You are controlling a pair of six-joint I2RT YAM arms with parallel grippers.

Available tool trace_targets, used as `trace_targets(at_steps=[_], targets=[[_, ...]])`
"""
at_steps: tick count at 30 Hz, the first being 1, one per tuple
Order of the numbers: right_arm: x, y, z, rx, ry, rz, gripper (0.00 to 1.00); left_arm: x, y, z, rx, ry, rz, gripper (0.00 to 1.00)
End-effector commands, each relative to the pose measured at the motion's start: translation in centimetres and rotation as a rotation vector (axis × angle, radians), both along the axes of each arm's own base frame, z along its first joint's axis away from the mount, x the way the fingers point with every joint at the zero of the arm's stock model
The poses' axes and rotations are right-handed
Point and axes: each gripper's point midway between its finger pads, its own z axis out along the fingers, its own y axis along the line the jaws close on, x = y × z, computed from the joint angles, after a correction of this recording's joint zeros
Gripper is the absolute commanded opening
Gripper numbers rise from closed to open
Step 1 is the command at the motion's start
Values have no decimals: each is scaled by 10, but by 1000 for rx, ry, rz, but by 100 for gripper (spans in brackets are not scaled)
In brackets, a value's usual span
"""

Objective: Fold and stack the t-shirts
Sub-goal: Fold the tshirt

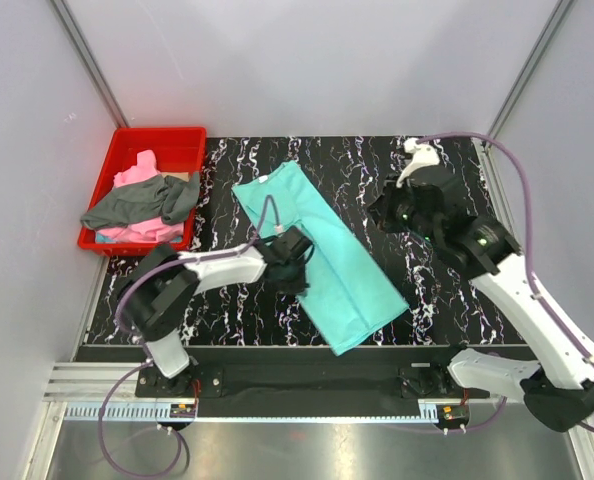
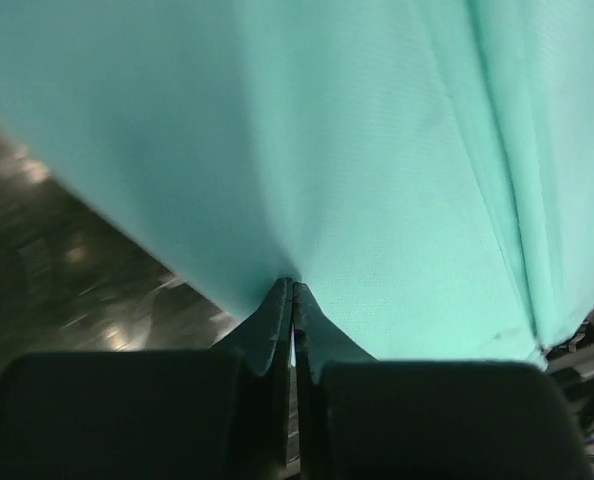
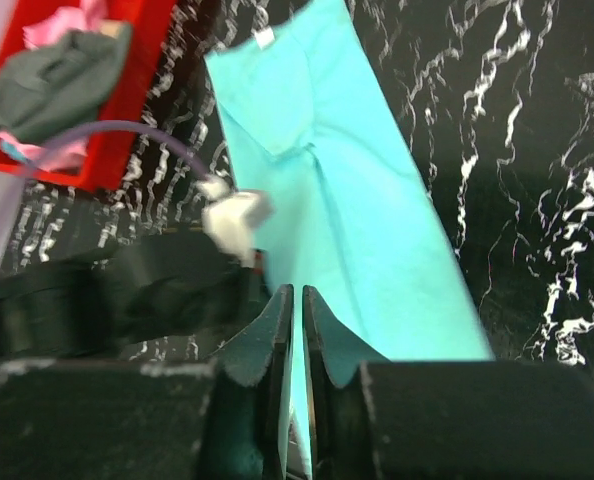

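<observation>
Your left gripper (image 2: 292,292) has its jaws shut on nothing, just over the edge of the smooth teal shirt (image 1: 329,255), a long folded strip lying ahead on the marbled counter (image 1: 437,290). Your right gripper (image 3: 292,295) has its jaws pressed together, empty, with the shirt ahead of them.

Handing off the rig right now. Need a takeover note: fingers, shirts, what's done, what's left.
Fingers: the left gripper is shut, empty, at the left edge of the teal t-shirt. The right gripper is shut, apparently on nothing, up over the table to that shirt's right.
Shirts: the teal t-shirt lies on the table as a long diagonal strip. The pink t-shirt and dark grey t-shirt are crumpled in the red bin.
Done: teal folded lengthwise.
Left: finish folding teal, fold the other two, stack all three.
</observation>
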Motion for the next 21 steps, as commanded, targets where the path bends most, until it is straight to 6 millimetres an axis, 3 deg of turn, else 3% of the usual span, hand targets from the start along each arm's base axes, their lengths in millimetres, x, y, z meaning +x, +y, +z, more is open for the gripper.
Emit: trace_targets(at_steps=[1,5,7,8,9,11,12,14,15,16,17,18,20,21], targets=[[15,10,-45,-22,123,18,15,1,61,3,126,-12,111,4],[32,24,-103,-22,262,71,22,20,83,46,48,-82,164,25],[37,30,-127,-19,317,101,27,42,94,66,7,-132,193,32],[47,33,-142,-25,341,102,28,47,94,72,-25,-130,188,33],[49,36,-150,-22,363,120,29,67,101,85,-45,-167,205,33],[59,39,-175,-44,414,124,31,86,102,90,-55,-177,200,33],[61,39,-183,-50,432,127,32,107,103,106,-63,-219,203,33],[68,38,-205,-71,469,124,37,125,106,95,-22,-192,208,32],[72,34,-213,-75,484,111,38,144,106,107,-27,-224,220,32],[75,31,-219,-78,497,102,39,154,106,93,-6,-193,227,31],[78,29,-229,-78,519,94,39,162,106,91,-7,-191,235,29],[80,26,-230,-68,527,90,40,179,106,99,-19,-214,250,29],[82,27,-228,-60,519,92,40,195,107,80,-2,-179,261,29],[81,28,-226,-59,513,96,40,208,108,85,-5,-191,277,28]])
